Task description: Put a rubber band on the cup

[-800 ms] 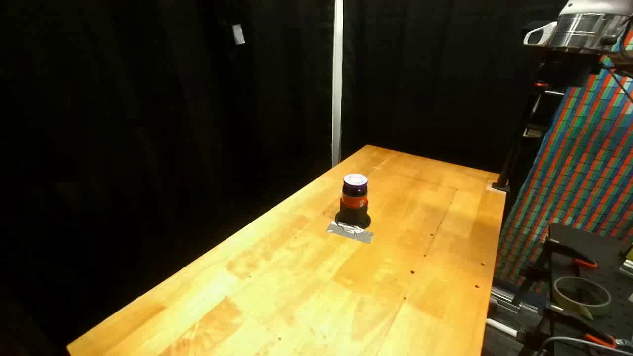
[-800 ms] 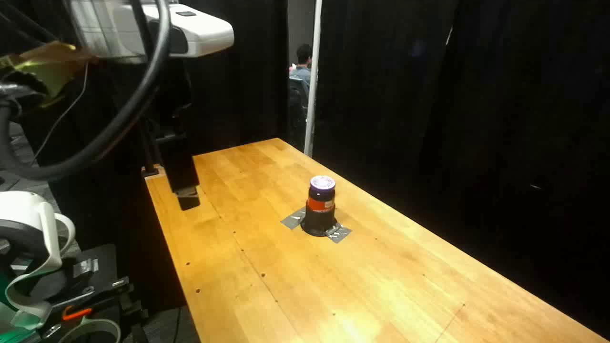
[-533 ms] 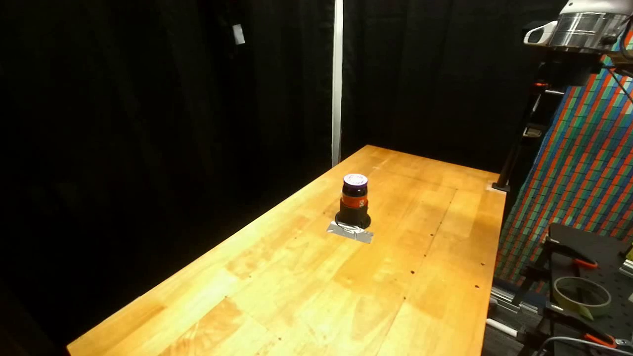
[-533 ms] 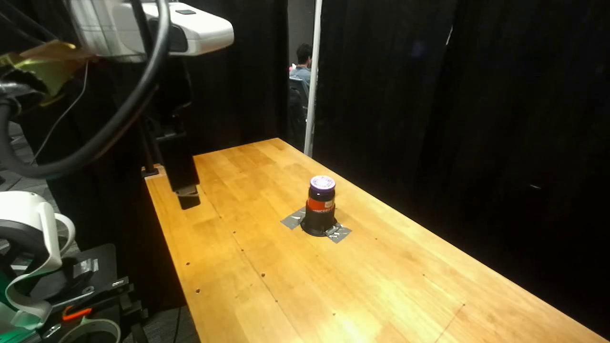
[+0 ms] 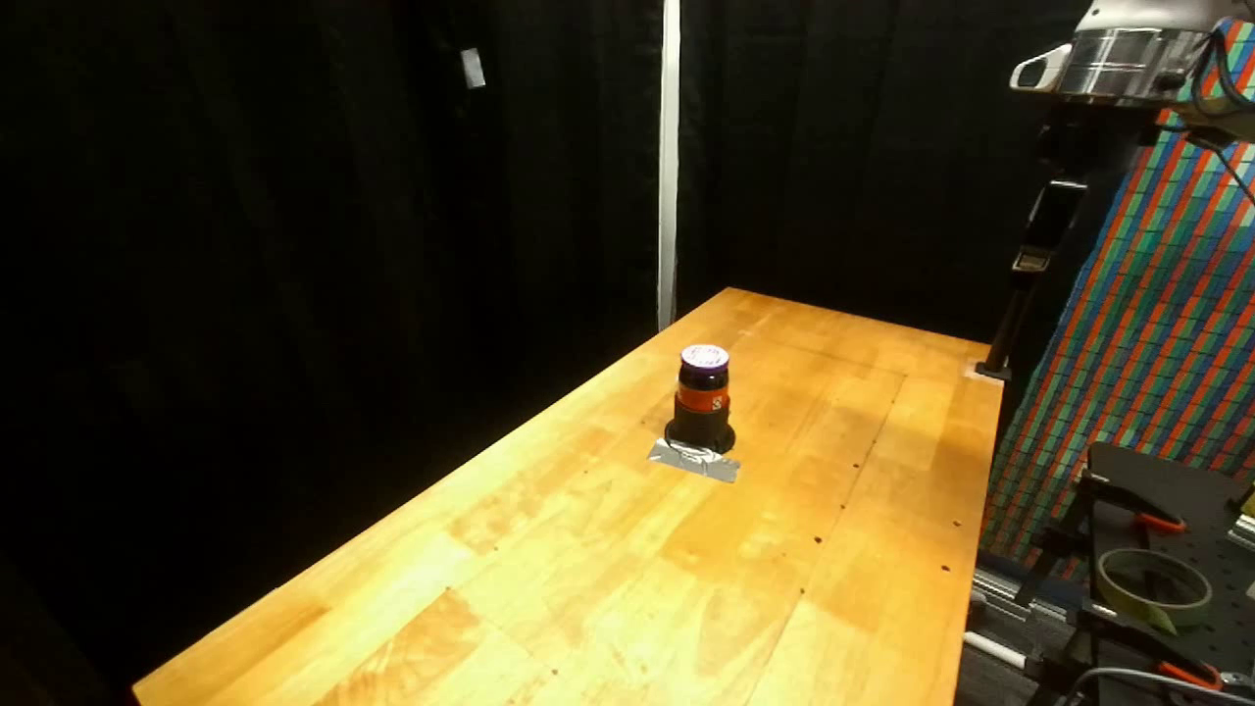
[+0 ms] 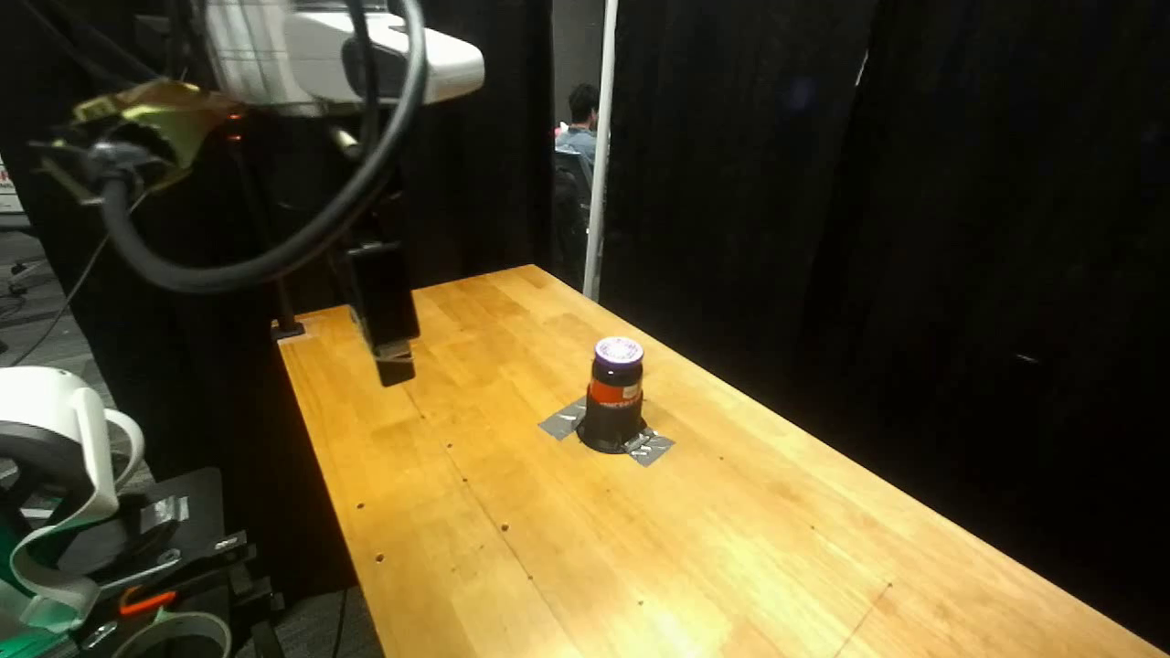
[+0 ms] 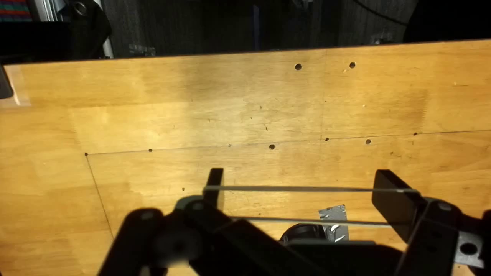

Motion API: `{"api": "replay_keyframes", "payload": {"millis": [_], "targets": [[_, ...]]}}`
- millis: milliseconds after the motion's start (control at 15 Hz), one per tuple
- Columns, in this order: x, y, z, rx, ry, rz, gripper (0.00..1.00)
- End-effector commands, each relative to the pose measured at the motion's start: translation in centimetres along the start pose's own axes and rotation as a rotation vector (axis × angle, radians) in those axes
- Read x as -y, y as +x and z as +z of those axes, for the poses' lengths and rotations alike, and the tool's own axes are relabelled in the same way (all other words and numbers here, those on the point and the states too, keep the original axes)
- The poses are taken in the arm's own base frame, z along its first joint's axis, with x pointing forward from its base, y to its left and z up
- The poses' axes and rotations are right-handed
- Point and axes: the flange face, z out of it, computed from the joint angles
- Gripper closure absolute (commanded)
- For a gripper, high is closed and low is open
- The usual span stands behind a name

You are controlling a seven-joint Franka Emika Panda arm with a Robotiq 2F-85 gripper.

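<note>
Your gripper [image 7: 301, 187] is spread wide, low in the wrist view, the rubber band [image 7: 268, 188] stretched across it. Carrying it over seems the step in hand; next, centre it above the cup [image 6: 616, 393], near the middle of both exterior views, before lowering.
</note>
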Motion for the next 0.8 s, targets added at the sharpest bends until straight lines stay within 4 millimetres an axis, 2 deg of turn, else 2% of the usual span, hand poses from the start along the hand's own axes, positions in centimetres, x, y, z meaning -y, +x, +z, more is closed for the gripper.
{"api": "replay_keyframes", "payload": {"millis": [0, 200, 733], "targets": [[2.1, 6.9, 0.5, 0.03, -0.016, -0.043, 0.0], [3.8, 11.9, 1.6, 0.033, -0.011, -0.073, 0.0], [7.2, 25.5, 8.0, 0.017, -0.006, -0.086, 0.0]]}}
